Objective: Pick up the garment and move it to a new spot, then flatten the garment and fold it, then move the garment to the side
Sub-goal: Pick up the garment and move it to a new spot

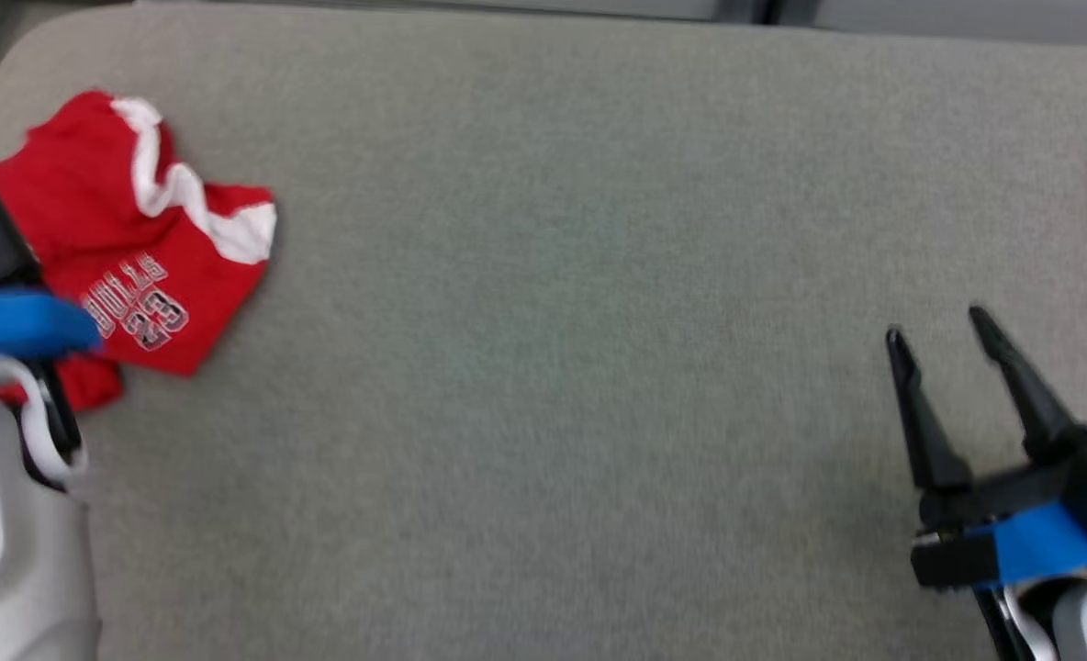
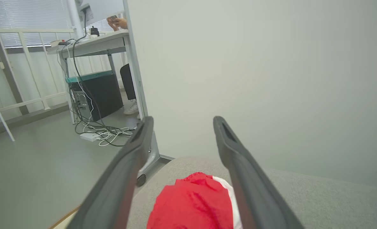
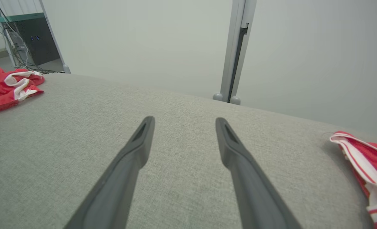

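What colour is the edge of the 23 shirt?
The shirt's trim is white; the head view shows it best.

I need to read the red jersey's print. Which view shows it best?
Head view: the red jersey shows print and white trim. Left wrist view has a plain red bulge, no print; right wrist view cuts it off at its left edge.

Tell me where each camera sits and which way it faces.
Head view: above the table, looking down; jersey at left; left arm at the left edge, right gripper lower right.
Left wrist view: on the left wrist, high over the jersey, facing a wall and desk; left gripper open.
Right wrist view: on the right wrist, facing across the table to the wall; right gripper open; second garment at right.
Shared: all three show the jersey.
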{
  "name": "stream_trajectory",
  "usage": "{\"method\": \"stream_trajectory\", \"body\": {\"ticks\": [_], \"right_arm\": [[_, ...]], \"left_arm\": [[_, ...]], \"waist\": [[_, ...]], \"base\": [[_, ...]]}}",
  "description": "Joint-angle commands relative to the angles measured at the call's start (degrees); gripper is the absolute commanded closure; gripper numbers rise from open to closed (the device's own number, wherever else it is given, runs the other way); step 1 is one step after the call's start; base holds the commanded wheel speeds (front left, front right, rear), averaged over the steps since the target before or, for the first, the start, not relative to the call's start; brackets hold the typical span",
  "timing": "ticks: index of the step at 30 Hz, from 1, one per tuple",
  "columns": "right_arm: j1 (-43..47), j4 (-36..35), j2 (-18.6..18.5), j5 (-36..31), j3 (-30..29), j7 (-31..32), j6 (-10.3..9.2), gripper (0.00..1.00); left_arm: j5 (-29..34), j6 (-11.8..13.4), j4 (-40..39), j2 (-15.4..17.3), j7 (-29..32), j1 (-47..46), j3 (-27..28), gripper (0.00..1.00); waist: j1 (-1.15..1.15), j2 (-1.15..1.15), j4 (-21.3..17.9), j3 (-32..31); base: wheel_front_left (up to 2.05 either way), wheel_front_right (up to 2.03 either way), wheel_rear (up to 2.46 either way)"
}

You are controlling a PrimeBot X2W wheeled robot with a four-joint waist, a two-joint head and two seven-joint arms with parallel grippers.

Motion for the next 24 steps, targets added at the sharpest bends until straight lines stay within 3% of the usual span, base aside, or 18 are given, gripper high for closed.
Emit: {"method": "stream_trajectory", "body": {"ticks": [1,8,14,24], "right_arm": [[-0.7,-1.7,-0.6,-0.2,-0.5,0.5,0.01,0.0],[-0.9,-7.3,-1.6,-0.4,-2.5,2.4,0.01,0.0],[-1.1,-9.8,-1.9,-0.3,-3.4,2.9,0.01,0.0],[-1.0,-11.5,-2.3,-0.7,-4.6,3.0,0.01,0.0]], "left_arm": [[0.4,-0.3,1.8,1.3,-0.1,-2.9,0.5,0.0],[-1.4,-2.0,14.8,5.6,1.3,-12.6,1.5,0.0],[-1.7,-4.5,25.9,8.7,7.7,-19.1,0.0,0.0],[-2.8,-7.5,39.5,9.7,20.4,-24.9,-2.2,0.0]], "waist": [[-0.02,-0.01,-0.5,1.8],[-0.02,-0.01,-3.7,7.7],[-0.02,-0.01,-5.0,11.9],[-0.02,-0.01,-5.7,14.2]], "base": [[0.0,0.0,0.0],[0.0,0.0,0.0],[0.0,0.0,0.0],[0.0,0.0,0.0]]}}
